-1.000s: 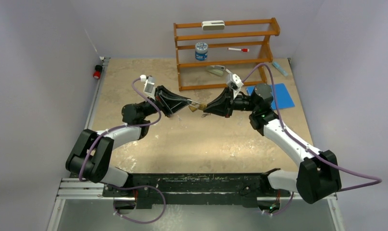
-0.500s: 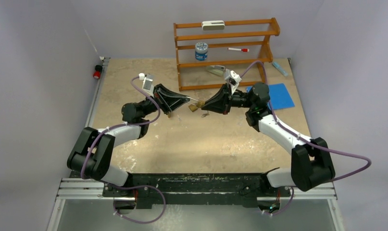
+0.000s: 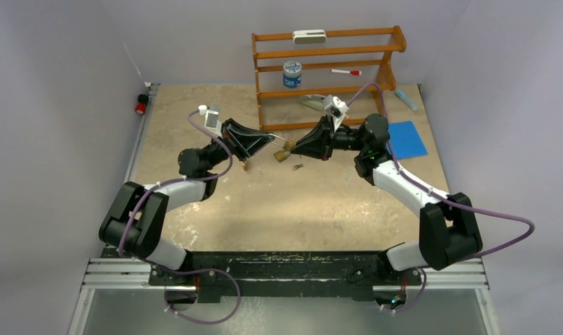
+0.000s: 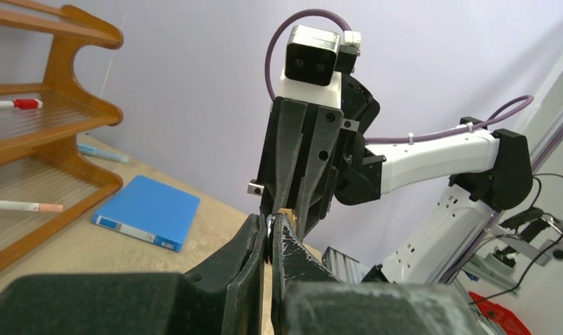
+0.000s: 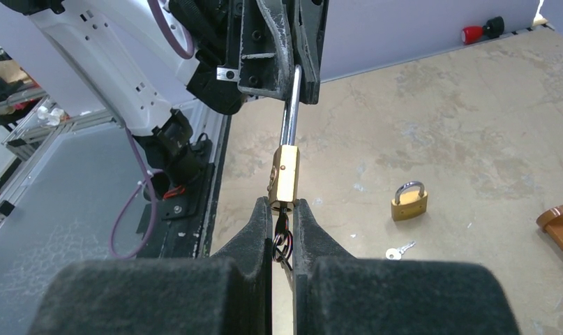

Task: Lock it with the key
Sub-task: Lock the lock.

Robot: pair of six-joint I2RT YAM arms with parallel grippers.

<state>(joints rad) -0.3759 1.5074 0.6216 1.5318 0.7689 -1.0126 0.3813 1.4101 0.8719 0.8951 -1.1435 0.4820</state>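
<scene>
From the top camera, my left claw (image 3: 270, 144) and right claw (image 3: 293, 149) sit nose to nose above the table. The padlock (image 3: 282, 151) bridges the gap between their tips, clear of the surface.

On the left wrist camera the left claw is pinched narrow, its fingers (image 4: 245, 255) nipping something thin and metallic at their very ends. The right claw faces it head-on, just beyond, with a glint of brass between the two.

The right wrist camera tells the most. The right claw is closed narrow on the key (image 5: 283, 239), which enters the underside of the brass body just past its tips. The shackle (image 5: 290, 105) runs straight ahead from the body into the left claw's grip (I see the lock edge-on, so I cannot tell whether the free leg is seated).

I judge the step in hand to be working the key in the cylinder. I would keep the left claw rigid and roll the right wrist about the key's own axis with no sideways drag, so the key neither bends nor slips, while easing the claws together
</scene>
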